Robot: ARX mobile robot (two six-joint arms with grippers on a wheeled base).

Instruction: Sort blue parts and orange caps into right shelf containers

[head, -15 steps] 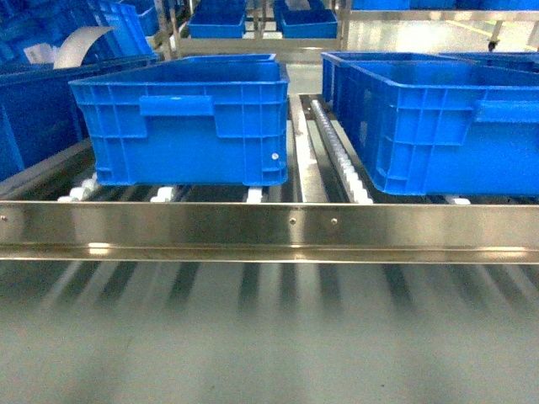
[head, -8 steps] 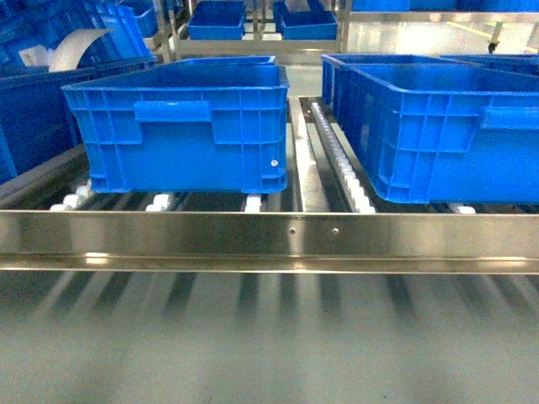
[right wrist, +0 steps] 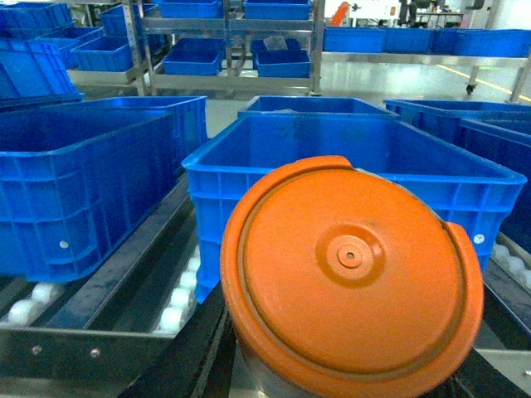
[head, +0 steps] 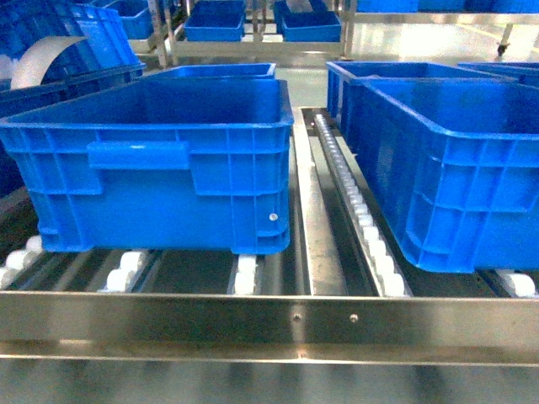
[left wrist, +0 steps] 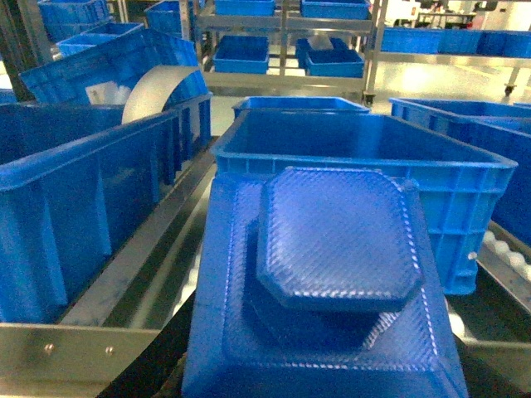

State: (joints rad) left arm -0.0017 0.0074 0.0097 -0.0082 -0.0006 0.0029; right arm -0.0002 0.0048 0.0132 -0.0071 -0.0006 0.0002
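Facing you on the roller shelf point(head: 269, 332) sit two blue crates point(head: 160, 160); a blue part point(left wrist: 332, 274) and orange cap point(right wrist: 348, 274) fill the wrist views, grippers' grasp hidden—cannot tell.

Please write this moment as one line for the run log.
left wrist: blue part close to lens, left crate behind | right wrist: orange cap close to lens, right crate behind | hold: unclear

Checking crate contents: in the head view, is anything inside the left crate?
No, the left crate shows only bare blue inner walls; its floor is mostly out of sight.
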